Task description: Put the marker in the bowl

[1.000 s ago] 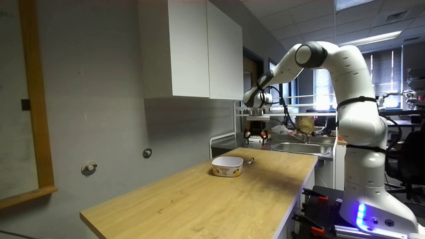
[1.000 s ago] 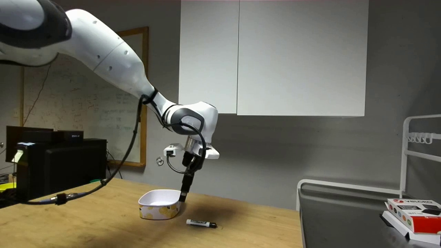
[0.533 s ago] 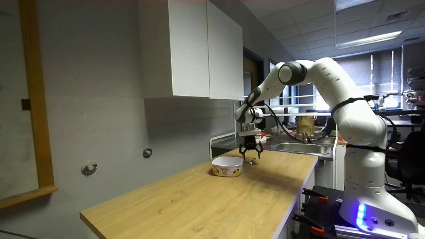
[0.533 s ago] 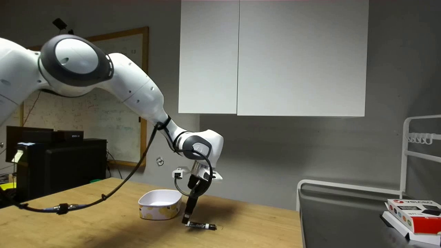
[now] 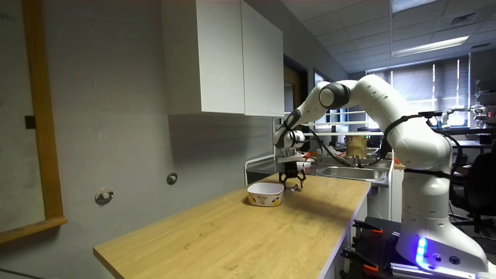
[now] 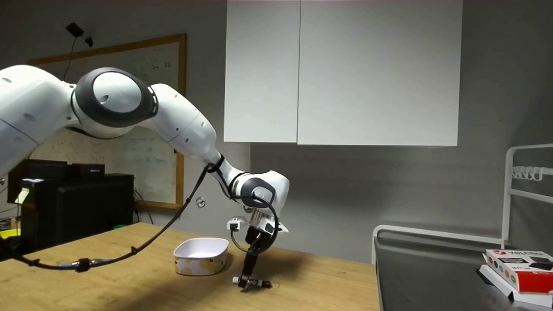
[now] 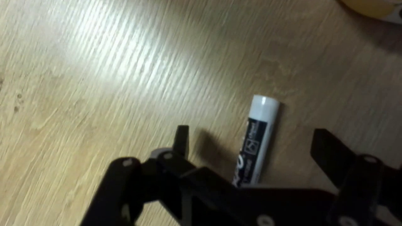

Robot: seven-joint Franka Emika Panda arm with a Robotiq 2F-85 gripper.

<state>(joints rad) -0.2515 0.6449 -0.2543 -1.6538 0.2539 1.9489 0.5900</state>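
Wrist view: marker lies on the counter between my fingers — wide apart, gripping nothing. I judge this the grasp step; next, close them and lift. In an exterior view: bowl left of the marker, boxes well right. In an exterior view: sink far beyond; the bowl's wall likely the main obstacle — I'd rise before crossing.

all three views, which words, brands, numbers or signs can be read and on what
"VELCRO": the red-and-white box in an exterior view; its smaller print is illegible.
"chisel", it seems: the marker in the wrist view; its larger lettering is partly hidden.
Too blurred to read: the lettering on the bowl.
Too small to read surely: the handwriting on the whiteboard.
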